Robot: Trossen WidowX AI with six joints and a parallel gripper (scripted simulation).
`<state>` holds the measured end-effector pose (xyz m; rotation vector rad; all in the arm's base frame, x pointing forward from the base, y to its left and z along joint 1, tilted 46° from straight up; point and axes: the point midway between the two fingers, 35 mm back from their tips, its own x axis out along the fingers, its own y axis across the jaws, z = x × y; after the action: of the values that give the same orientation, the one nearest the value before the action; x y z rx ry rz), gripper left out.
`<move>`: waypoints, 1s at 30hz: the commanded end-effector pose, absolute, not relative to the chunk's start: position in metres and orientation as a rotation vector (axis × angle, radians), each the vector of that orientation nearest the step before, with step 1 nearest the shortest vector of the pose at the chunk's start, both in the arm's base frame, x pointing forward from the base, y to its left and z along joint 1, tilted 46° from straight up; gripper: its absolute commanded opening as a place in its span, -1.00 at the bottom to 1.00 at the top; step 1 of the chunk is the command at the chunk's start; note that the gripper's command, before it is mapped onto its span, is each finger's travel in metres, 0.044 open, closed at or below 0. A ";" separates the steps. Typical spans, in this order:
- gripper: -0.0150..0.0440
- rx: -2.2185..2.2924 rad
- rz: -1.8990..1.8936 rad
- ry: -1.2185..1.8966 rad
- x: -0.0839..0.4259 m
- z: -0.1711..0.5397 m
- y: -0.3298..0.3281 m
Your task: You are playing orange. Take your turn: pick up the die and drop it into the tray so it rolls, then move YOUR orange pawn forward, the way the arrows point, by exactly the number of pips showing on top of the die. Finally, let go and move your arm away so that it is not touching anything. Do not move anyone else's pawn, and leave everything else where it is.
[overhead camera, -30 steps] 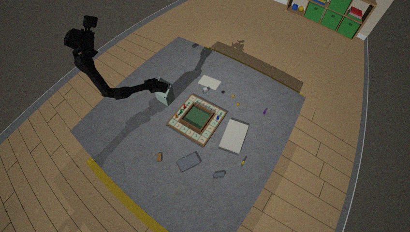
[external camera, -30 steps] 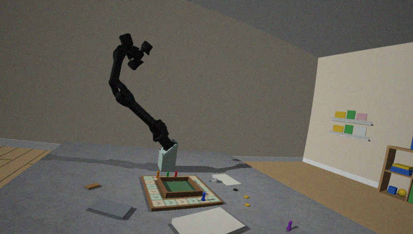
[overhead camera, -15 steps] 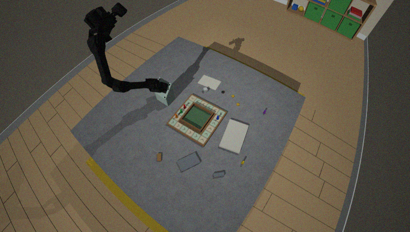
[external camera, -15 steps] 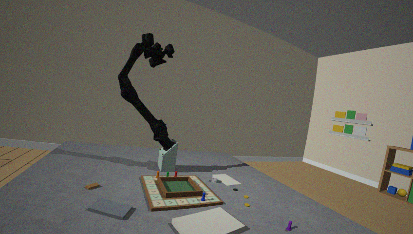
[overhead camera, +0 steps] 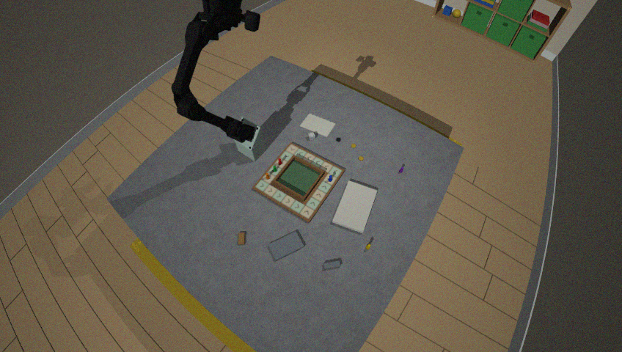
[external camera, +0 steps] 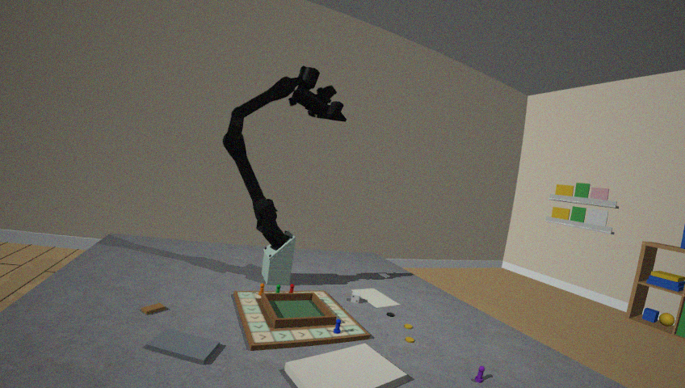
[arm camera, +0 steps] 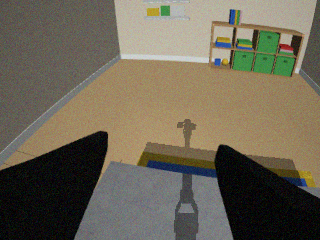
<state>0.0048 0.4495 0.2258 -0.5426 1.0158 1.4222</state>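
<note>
My gripper (arm camera: 163, 146) is open and empty, high above the table; its fingertips also show small and dark in the exterior view (external camera: 344, 118). The white die (overhead camera: 311, 136) (external camera: 355, 298) lies on the table beside the white sheet, outside the tray. The tray (overhead camera: 285, 193) (external camera: 302, 321) with a green floor stands in the middle of the game board and is empty. The orange pawn (overhead camera: 267, 176) (external camera: 262, 289) stands upright on the board's arm-side row, beside the green pawn (overhead camera: 274, 168) (external camera: 278, 288) and the red pawn (overhead camera: 280, 161) (external camera: 292, 288). The blue pawn (overhead camera: 330, 178) (external camera: 337, 326) stands on the opposite side.
A white sheet (overhead camera: 320, 125) (external camera: 380, 297), a black disc (overhead camera: 338, 139), two yellow discs, a purple pawn (overhead camera: 400, 169) (external camera: 480, 373), a white slab (overhead camera: 355, 206), a yellow pawn (overhead camera: 368, 246), a grey slab (overhead camera: 286, 245), a small grey block (overhead camera: 331, 263) and an orange-brown block (overhead camera: 241, 237) lie around the board.
</note>
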 end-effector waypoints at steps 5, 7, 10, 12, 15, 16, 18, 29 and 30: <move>0.44 -0.424 0.882 1.292 0.094 0.113 0.439; 0.44 -0.390 0.744 1.340 0.115 0.086 0.429; 0.44 -0.338 0.533 1.397 0.144 0.047 0.409; 0.44 -0.303 0.390 1.426 0.162 0.021 0.392; 0.44 -0.252 0.173 1.454 0.185 -0.016 0.362; 0.44 -0.235 0.101 1.460 0.192 -0.028 0.351; 0.44 -0.202 -0.045 1.465 0.204 -0.051 0.327; 0.44 -0.064 -0.835 1.349 0.224 -0.154 0.165; 0.44 -0.057 -0.903 1.327 0.221 -0.160 0.149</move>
<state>0.2286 0.1985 -0.1376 -0.0735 1.3872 -0.6906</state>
